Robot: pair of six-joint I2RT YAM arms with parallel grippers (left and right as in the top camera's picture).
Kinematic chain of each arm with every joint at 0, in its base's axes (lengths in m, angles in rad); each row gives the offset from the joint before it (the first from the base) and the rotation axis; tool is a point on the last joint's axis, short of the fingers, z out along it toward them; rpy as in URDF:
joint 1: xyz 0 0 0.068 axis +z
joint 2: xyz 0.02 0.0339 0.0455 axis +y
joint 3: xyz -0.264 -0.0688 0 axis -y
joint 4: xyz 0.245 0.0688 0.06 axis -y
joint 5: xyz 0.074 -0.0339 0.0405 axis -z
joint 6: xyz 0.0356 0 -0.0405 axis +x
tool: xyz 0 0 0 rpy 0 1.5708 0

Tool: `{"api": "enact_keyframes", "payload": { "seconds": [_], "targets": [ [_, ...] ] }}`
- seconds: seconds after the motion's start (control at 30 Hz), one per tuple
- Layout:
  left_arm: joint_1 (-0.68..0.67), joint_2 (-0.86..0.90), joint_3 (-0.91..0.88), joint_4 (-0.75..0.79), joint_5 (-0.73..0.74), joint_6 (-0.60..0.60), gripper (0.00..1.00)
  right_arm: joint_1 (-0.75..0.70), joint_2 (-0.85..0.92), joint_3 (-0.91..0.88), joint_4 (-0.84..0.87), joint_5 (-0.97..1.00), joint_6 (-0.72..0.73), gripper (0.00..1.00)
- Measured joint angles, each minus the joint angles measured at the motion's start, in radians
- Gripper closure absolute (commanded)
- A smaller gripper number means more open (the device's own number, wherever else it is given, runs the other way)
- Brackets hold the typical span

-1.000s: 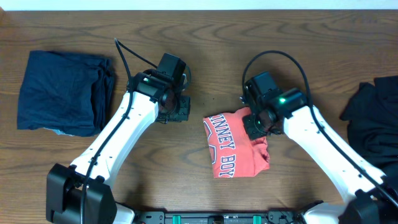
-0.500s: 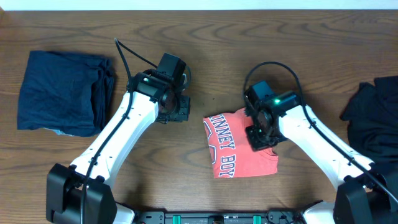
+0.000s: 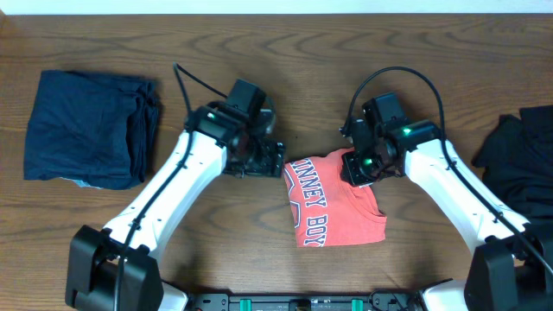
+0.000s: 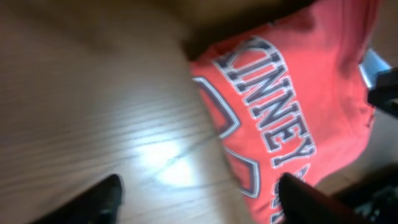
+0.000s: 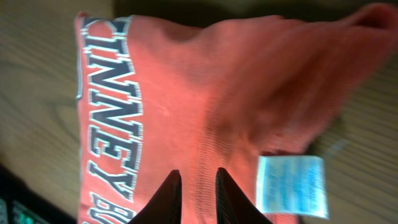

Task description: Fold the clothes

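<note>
Brown wood-grain counter (image 3: 276, 52) carries three garments. At its middle lies the red shirt (image 3: 333, 207), folded to a compact block with its white-edged navy lettering running down the left side. A navy garment (image 3: 86, 130) sits folded well apart at the far left, and a black garment (image 3: 518, 164) lies bunched at the right edge.

The left claw (image 4: 202, 194) hangs just beside the shirt's upper left corner, its fingers spread wide, with nothing gripped between them. The right claw (image 5: 198, 193) is over the shirt's upper right corner, near a white label (image 5: 291, 185). Its fingers (image 5: 169, 196) stand close with a thin gap; they are not pinching the cloth.
</note>
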State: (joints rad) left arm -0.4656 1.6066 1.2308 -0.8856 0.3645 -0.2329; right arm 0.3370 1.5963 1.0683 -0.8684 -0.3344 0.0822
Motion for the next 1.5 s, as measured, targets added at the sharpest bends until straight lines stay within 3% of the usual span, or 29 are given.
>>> {"api": "enact_keyframes", "payload": {
  "seconds": [0.17,0.2,0.23,0.27,0.33,0.37,0.53,0.83,1.03,1.23,1.5],
  "targets": [
    [-0.048,0.004,-0.103,0.166,0.078,-0.042,0.12,0.017,0.108,-0.033,0.047,0.003,0.040,0.93],
    [-0.057,0.006,-0.127,0.203,0.089,-0.052,0.16,0.017,0.136,-0.039,0.055,0.004,0.052,0.93],
    [-0.063,0.010,-0.146,0.228,0.099,-0.059,0.27,0.017,0.152,-0.040,0.060,0.006,0.061,0.93],
    [-0.068,0.015,-0.168,0.251,0.108,-0.078,0.45,0.016,0.174,-0.041,0.069,0.002,0.072,0.92],
    [-0.071,0.026,-0.191,0.267,0.122,-0.093,0.73,0.016,0.186,-0.041,0.076,-0.006,0.087,0.91],
    [-0.071,0.032,-0.199,0.267,0.132,-0.097,0.79,0.016,0.185,-0.041,0.076,-0.007,0.092,0.90],
    [-0.076,0.039,-0.209,0.275,0.226,-0.122,0.90,0.014,0.166,-0.041,0.069,-0.008,0.101,0.89],
    [-0.213,0.045,-0.209,0.344,0.279,-0.146,0.94,-0.051,-0.108,-0.041,0.069,0.013,0.109,0.83],
    [-0.269,0.147,-0.214,0.329,0.233,-0.292,0.94,-0.077,-0.211,-0.041,0.069,0.028,0.112,0.82],
    [-0.227,0.250,-0.226,0.330,0.270,-0.350,0.94,-0.077,-0.211,-0.041,0.075,0.039,0.111,0.79],
    [-0.017,0.260,-0.202,0.326,0.272,-0.267,0.94,-0.047,-0.172,-0.041,0.134,0.043,0.062,0.75]
  ]
}}
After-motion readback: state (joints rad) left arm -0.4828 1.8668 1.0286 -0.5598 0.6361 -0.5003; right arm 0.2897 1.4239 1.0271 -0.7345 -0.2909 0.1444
